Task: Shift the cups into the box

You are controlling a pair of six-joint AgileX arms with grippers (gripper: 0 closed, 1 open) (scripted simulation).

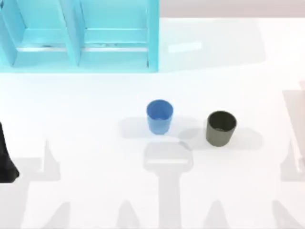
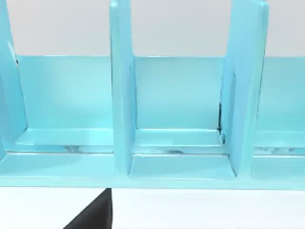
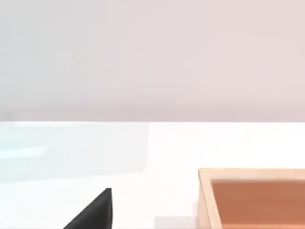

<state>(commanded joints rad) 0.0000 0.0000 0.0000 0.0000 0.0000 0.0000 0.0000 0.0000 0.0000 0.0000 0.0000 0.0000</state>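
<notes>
A bright blue cup (image 1: 159,116) stands upright near the middle of the white table. A dark olive-grey cup (image 1: 221,128) stands upright just to its right, apart from it. An orange-brown open-topped box (image 3: 252,191) lies on the table in the right wrist view. My left arm (image 1: 6,157) is a dark shape at the table's left edge, far from both cups. A black piece of the left gripper (image 2: 93,214) shows in the left wrist view. A like piece of the right gripper (image 3: 93,214) shows in the right wrist view. Neither gripper holds a cup.
A tall light-blue rack (image 1: 81,43) with upright dividers stands at the back left; the left wrist view faces its compartments (image 2: 176,138). Pale shadows of the arms fall across the table's front and right side.
</notes>
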